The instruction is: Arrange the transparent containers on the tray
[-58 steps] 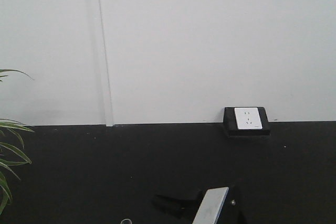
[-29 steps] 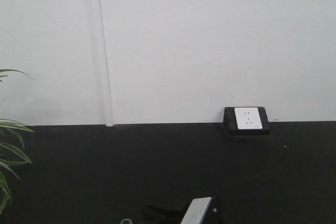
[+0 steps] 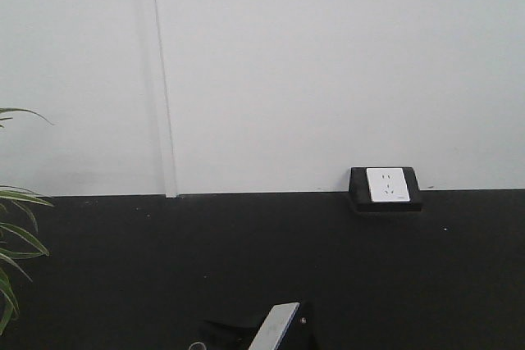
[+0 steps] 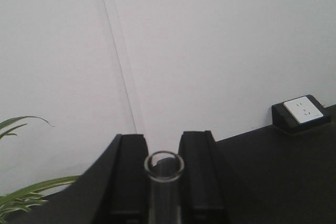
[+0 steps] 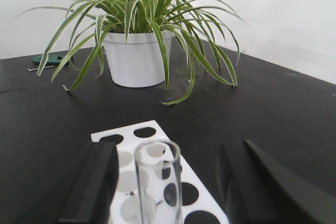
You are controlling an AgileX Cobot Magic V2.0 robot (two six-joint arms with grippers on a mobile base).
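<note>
Presently I record the left gripper (image 4: 164,145) jaws clamped on a glass tube (image 4: 164,165). Right gripper (image 5: 168,153) jaws stand apart, flanking a second tube (image 5: 156,182) at a white holed rack (image 5: 205,199).

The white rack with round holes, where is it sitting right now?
In the right wrist view the white rack lies on the black table, seen between the fingers, behind a clear glass tube and in front of the potted plant.

potted spider plant (image 5: 137,51) on black table (image 5: 273,114) | white holed rack (image 5: 185,176) in front | wall socket (image 3: 386,185)
</note>
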